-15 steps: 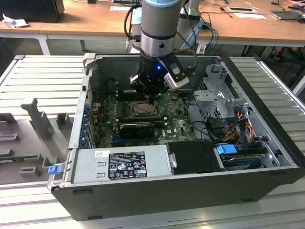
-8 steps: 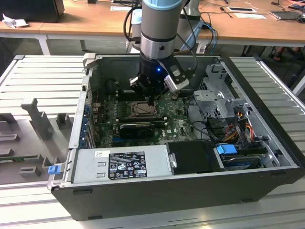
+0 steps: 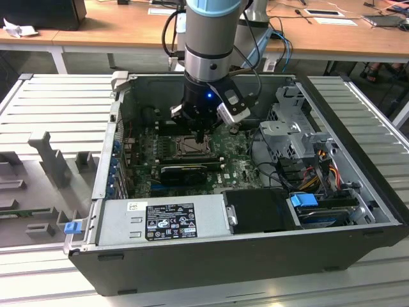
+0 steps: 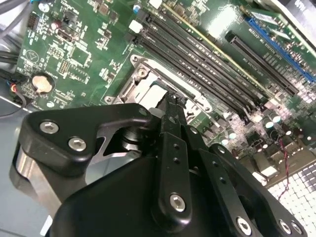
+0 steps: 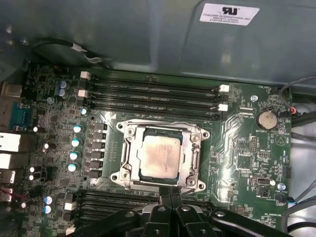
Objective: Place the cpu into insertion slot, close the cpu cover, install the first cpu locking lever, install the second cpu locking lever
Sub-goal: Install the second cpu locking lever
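In the first wrist view the cpu [image 5: 159, 157] lies in the insertion slot [image 5: 123, 177], and its dull grey top shows through the window of the cpu cover [image 5: 160, 130]. The silvery cover lies flat around the chip. My gripper [image 5: 170, 191] is shut with nothing between its fingers, and its tips hang just at the socket's edge. In the second wrist view the shut fingertips [image 4: 170, 104] point down at the cpu cover [image 4: 140, 74] beside the pale chip top. In the exterior view my gripper [image 3: 203, 136] hovers over the insertion slot [image 3: 190, 146] inside the open computer case.
Long black memory slots [image 5: 153, 94] run beside the socket. A black graphics card [image 3: 185, 171], a grey power supply [image 3: 163, 219], a metal drive cage [image 3: 291, 128] and loose cables [image 3: 313, 173] crowd the case. A coin battery [image 5: 267, 118] sits on the board.
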Controlling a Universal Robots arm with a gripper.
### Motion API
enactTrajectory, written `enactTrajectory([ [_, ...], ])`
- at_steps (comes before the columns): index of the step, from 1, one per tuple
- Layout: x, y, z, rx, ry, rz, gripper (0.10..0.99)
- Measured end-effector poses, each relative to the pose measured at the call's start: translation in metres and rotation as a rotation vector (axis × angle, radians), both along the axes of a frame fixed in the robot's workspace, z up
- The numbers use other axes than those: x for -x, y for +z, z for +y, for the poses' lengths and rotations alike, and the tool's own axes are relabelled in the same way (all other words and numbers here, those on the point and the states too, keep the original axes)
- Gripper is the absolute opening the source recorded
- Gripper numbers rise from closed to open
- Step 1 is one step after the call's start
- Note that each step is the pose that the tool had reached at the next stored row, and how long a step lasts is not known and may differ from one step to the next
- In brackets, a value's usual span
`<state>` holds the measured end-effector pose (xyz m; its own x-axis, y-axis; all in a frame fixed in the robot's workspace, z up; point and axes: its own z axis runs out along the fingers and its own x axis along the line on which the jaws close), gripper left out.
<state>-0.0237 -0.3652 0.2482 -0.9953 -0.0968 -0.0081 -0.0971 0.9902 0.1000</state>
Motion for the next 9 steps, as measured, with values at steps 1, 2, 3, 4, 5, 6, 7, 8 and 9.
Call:
enactTrajectory([
  [1,0.0003,-0.0008,-0.0013,0.000,0.000,0.0003,0.106],
  [2,0.0007,-0.0020,-0.0030,0.000,0.001,0.0005,0.106],
  [3,0.0011,-0.0031,-0.0042,0.000,0.001,0.0005,0.106],
  [4,0.0015,-0.0043,-0.0054,0.000,0.001,0.0005,0.106],
  [5,0.0016,-0.0053,-0.0072,0.000,0.001,0.0006,0.106],
  [6,0.0017,-0.0053,-0.0082,0.000,0.001,0.0005,0.106],
  [7,0.0021,-0.0053,-0.0087,0.000,0.001,0.0006,0.106],
  [8,0.0040,-0.0053,-0.0093,0.000,0.001,0.0006,0.106],
  [9,0.0054,-0.0054,-0.0095,-0.001,0.001,0.0006,0.106],
])
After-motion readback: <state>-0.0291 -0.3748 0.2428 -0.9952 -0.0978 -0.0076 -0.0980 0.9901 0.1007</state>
